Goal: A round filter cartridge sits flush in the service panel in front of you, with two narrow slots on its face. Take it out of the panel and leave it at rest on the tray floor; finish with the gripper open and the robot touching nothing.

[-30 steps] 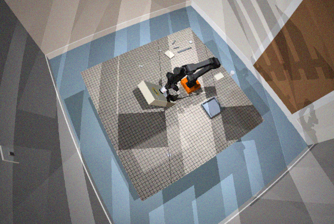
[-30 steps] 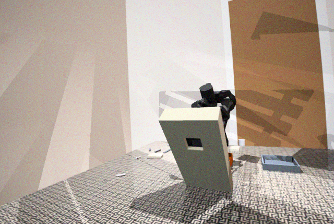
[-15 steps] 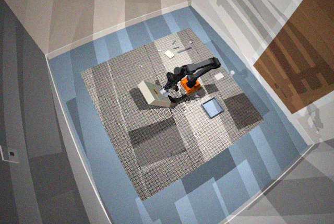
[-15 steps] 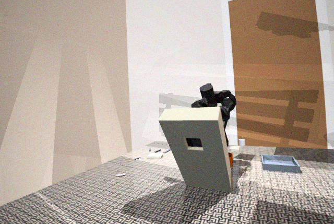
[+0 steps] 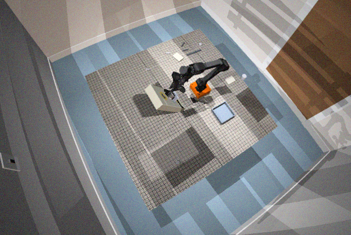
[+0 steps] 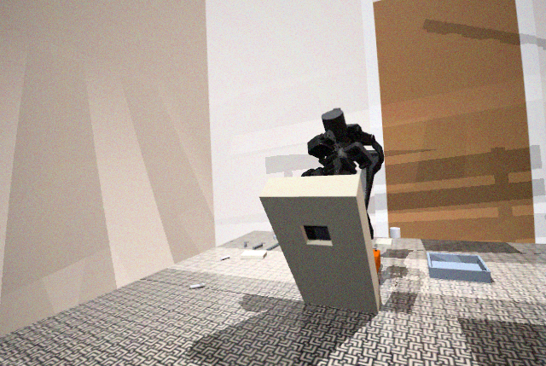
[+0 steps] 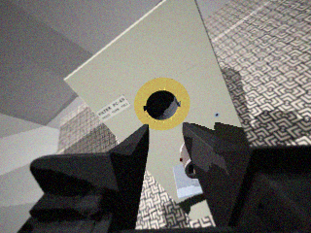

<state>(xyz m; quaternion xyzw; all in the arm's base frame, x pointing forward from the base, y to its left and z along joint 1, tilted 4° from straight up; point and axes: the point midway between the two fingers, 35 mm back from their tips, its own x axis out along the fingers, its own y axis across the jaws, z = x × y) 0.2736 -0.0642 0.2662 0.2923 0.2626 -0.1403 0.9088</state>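
Fingers spread, holding nothing; cartridge (image 7: 187,167) seemingly loose below them, panel (image 7: 146,73) socket vacant

High overhead; low exterior (behind panel (image 6: 323,238)); wrist

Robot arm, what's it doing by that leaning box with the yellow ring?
It is taking a round filter cartridge out of the tilted service panel. The hole inside the yellow ring is empty, so the cartridge is already out. The gripper is open in front of the hole, and the cartridge shows low down beside one finger, not squeezed between them. The blue tray where it belongs sits off to the side, with no cartridge in it yet.
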